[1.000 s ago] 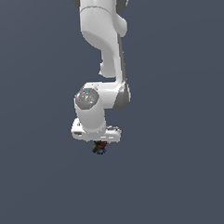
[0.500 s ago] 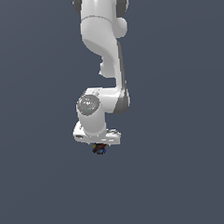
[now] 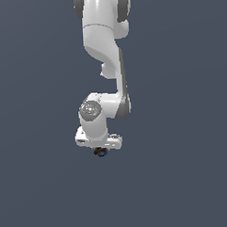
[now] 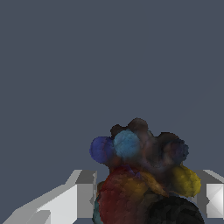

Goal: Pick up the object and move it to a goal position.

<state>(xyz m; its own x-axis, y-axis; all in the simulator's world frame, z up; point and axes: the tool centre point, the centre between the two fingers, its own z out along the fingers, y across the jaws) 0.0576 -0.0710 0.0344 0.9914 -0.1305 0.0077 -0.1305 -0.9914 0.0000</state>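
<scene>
**Between the fingers: lump not yet held, on open grey**

Between the white fingers [image 4: 70, 203] of the gripper [image 3: 100, 151], the object [image 3: 100, 152] sits unclamped, a dark knobbly lump with blue, red and yellow bulges, poking out just past the fingertips. On every side of the gripper lies a plain, even slate-grey field. The white arm [image 3: 105, 54] rises behind it to the frame's upper edge. No surface edge or seam can be made out.
</scene>
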